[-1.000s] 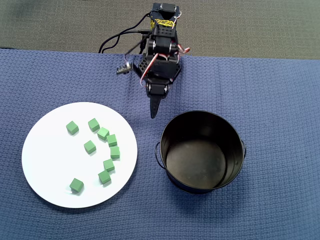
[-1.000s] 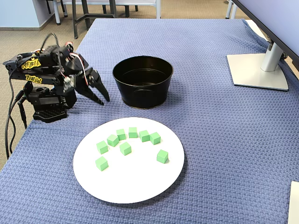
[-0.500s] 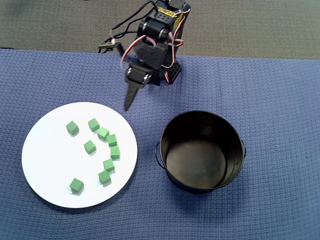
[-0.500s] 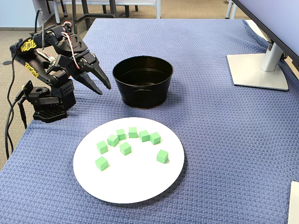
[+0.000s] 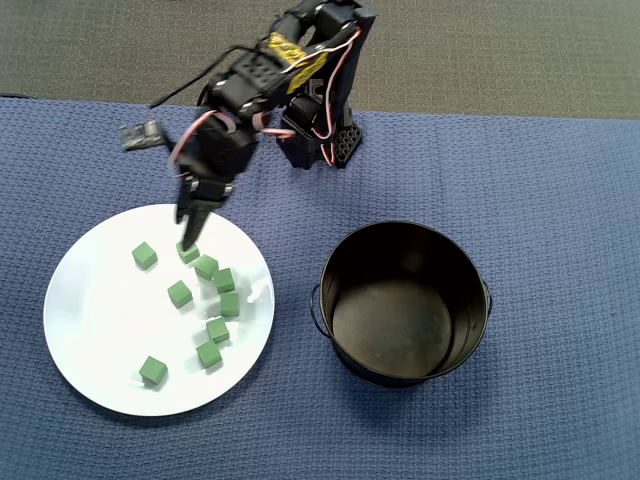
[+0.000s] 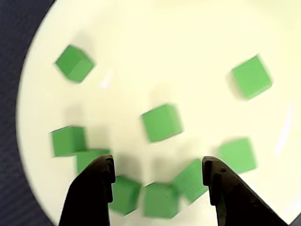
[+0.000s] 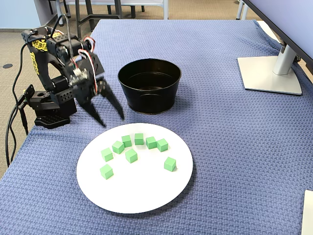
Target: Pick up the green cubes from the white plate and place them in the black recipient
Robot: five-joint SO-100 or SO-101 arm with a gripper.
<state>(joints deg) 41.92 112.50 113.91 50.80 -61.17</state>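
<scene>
I see gripper point(image 7: 110, 119) spread wide, empty, above plate point(image 5: 90, 350) far edge | risk: cubes point(image 5: 210, 300) crowd together, fingers may nudge neighbours | wrist view blurred, alignment probably off | pot point(image 5: 400, 300) empty.

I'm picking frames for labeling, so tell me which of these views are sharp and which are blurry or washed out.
Wrist view: green cubes smeared by motion blur, white plate washed out to cream. Overhead view: sharp except the blurred end effector. Fixed view: crisp, with only the end effector softened.
</scene>
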